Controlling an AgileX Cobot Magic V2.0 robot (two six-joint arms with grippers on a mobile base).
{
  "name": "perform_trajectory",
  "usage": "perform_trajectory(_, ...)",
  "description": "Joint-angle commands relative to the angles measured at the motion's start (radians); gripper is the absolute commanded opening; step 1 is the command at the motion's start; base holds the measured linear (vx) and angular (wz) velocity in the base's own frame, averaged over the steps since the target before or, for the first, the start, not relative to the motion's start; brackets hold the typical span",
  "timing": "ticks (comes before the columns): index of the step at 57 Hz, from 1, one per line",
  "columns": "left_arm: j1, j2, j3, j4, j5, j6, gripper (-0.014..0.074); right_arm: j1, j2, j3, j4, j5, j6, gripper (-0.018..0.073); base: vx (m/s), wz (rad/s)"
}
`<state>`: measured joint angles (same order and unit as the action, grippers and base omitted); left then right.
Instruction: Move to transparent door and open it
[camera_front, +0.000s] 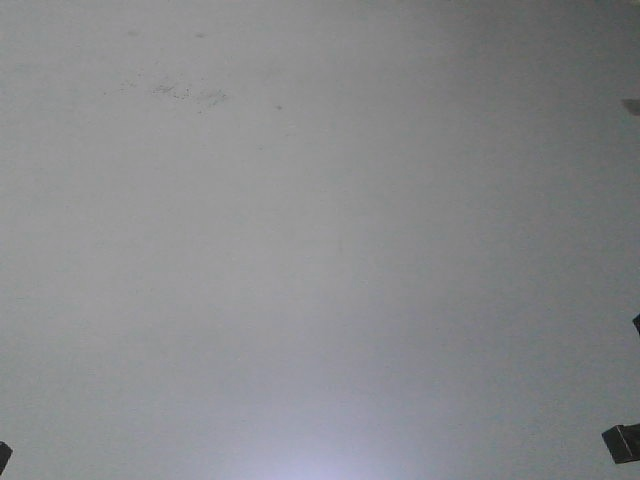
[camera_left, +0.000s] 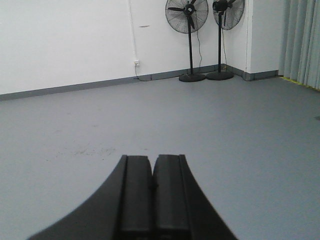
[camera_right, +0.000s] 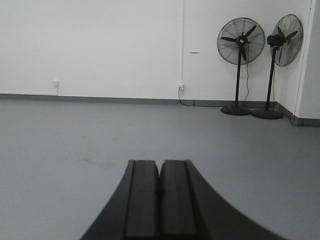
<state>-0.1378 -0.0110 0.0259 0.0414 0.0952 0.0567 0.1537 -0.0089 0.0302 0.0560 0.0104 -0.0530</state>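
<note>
A plain grey floor (camera_left: 240, 130) is seen in all three views, and a small patch of faint dark scuffs (camera_left: 85, 150) is noted on it in the near part. Two black pedestal fans are stood directly on it at the far corner. The first fan (camera_right: 241, 41) is set just beside the second fan (camera_right: 284, 35), with their round bases close together.

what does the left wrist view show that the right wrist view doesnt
Only the left wrist view shows the grey curtain at its right edge, plus the left pincer, shut and empty. Only the right wrist view shows a second wall socket far to the left, plus the right pincer, also shut and empty. Both show the two standing fans, the white wall, the grey floor and the socket near the fans.
</note>
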Motion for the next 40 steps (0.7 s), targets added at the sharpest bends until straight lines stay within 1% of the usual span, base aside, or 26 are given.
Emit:
perform_trajectory(1,-0.002,-0.014,-0.018,-0.002,-0.084,-0.007,0.0003,-0.007,-0.015,0.001,-0.003,-0.083,-0.005,-0.0004,0.00,0.00)
perform_trajectory(40,-0.002,-0.014,-0.018,-0.002,-0.084,-0.007,0.0003,-0.007,-0.015,0.001,-0.003,-0.083,-0.005,-0.0004,0.00,0.00)
